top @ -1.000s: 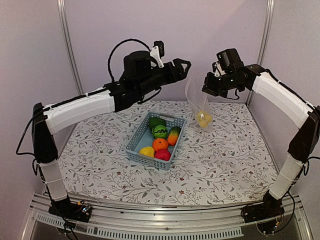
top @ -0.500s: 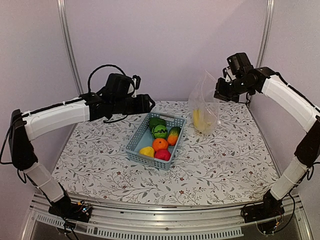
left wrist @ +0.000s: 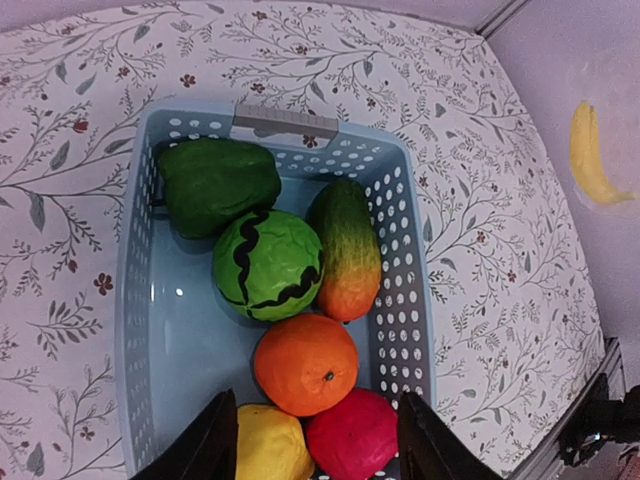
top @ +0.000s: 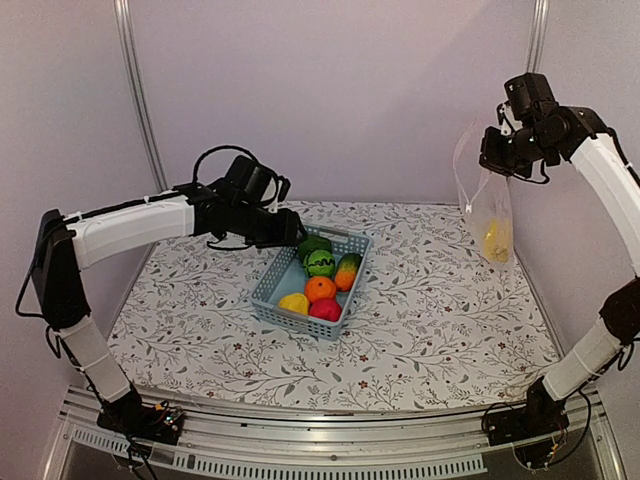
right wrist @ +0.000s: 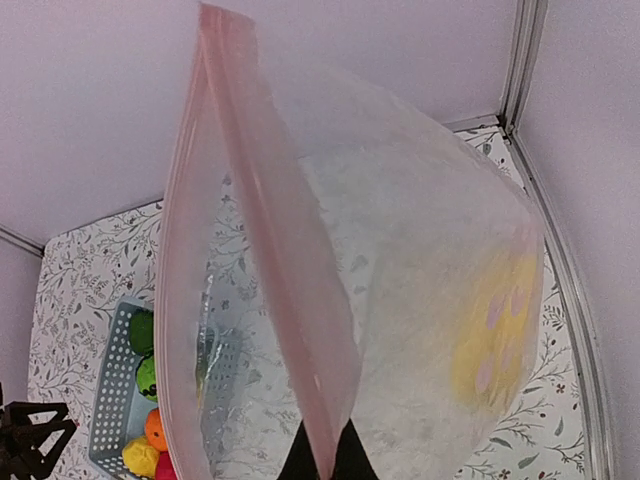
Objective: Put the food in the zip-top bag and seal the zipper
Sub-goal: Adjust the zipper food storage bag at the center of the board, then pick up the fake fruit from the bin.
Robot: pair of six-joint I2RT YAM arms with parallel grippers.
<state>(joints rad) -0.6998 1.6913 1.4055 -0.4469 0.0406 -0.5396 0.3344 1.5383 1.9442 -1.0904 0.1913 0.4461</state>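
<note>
The zip-top bag (top: 487, 205) hangs in the air at the far right with the yellow banana (top: 492, 239) in its bottom. My right gripper (top: 497, 160) is shut on the pinkish zipper strip (right wrist: 285, 300) at the bag's mouth (right wrist: 322, 455). The mouth hangs open. My left gripper (top: 290, 232) is open and empty above the basket's far left corner. In the left wrist view its fingers (left wrist: 318, 450) straddle the orange (left wrist: 305, 363), red apple (left wrist: 352, 435) and a yellow fruit (left wrist: 265, 445). Green pepper (left wrist: 215, 183), striped melon (left wrist: 265, 265) and mango (left wrist: 345, 250) lie beyond.
The blue-grey lattice basket (top: 262, 290) stands mid-table on the floral cloth. Purple walls close in at the back and right, with metal posts (top: 140, 100) at the back corners. The bag hangs close to the right wall.
My right gripper carried the bag with the banana up and to the right, off the table. My left arm swung down and back over the basket's far left corner.
</note>
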